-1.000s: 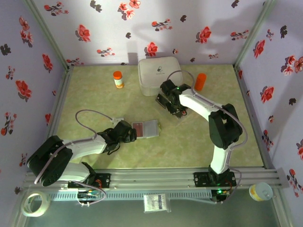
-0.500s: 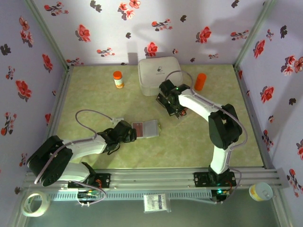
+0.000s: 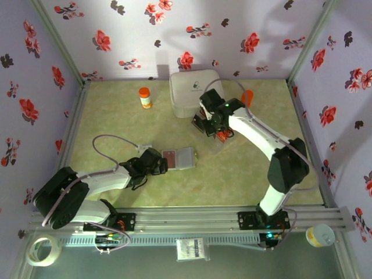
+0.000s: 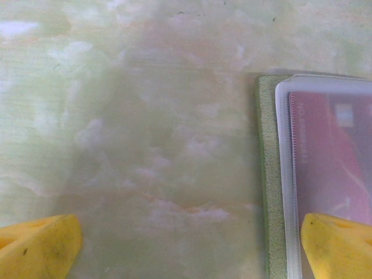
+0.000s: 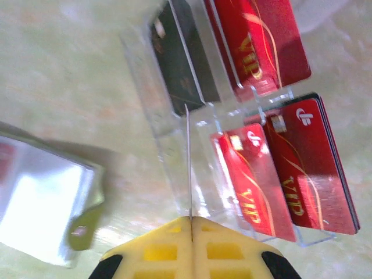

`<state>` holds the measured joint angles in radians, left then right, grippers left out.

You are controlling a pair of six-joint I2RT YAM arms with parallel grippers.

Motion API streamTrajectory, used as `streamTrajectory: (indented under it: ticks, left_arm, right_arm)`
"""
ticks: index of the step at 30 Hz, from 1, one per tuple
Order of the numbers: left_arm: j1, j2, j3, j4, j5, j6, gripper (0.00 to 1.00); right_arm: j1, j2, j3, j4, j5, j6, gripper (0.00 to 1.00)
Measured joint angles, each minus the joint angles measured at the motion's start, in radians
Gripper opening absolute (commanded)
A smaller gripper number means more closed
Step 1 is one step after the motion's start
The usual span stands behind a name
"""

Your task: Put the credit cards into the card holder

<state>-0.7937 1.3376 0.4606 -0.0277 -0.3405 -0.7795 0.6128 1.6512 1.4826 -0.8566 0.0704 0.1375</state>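
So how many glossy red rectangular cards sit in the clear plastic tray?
3: one red card top right, one bottom middle, one bottom right; more may hide beneath.

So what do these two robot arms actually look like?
The left arm and the right arm are each built from white links between chunky black joints, and each trails a thin grey cable. Each arm ends in two blunt yellow fingers. The right pair has square recesses moulded in.
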Motion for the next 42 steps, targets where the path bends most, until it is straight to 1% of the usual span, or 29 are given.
streamTrajectory:
  ticks: [4,6,10,14,18,21,26,30,37,42]
  left_arm:
    - [0.000,0.000,0.000,-0.001,0.000,0.000,0.99]
    - [0.000,0.000,0.000,-0.002,0.000,0.000,0.99]
    - [0.000,-0.001,0.000,-0.003,0.000,0.000,0.99]
    - [0.000,-0.002,0.000,-0.005,0.000,0.000,0.99]
    - [0.000,-0.002,0.000,-0.006,0.000,0.000,0.99]
    - [0.000,-0.002,0.002,-0.009,0.000,0.000,0.98]
    - [0.000,0.002,0.006,-0.014,0.000,0.000,0.99]
    - [0.000,0.004,0.009,-0.019,0.000,0.000,0.99]
    - [0.000,0.006,0.012,-0.024,0.000,0.000,0.98]
    - [0.000,0.007,0.014,-0.026,0.000,0.000,0.98]
  right_arm:
    - [0.021,-0.106,-0.143,0.175,-0.129,0.122,0.00]
    - [0.034,-0.143,-0.271,0.325,-0.204,0.212,0.00]
    - [0.063,-0.148,-0.501,0.620,-0.304,0.397,0.00]
    - [0.109,-0.129,-0.656,0.879,-0.338,0.544,0.00]
    - [0.143,-0.102,-0.743,1.112,-0.341,0.650,0.00]
    - [0.153,-0.069,-0.792,1.256,-0.340,0.707,0.00]
    - [0.159,-0.019,-0.857,1.409,-0.330,0.765,0.00]
    - [0.160,-0.014,-0.893,1.472,-0.318,0.790,0.00]
    - [0.160,-0.002,-0.904,1.533,-0.306,0.807,0.00]
    - [0.160,0.013,-0.917,1.541,-0.303,0.807,0.00]
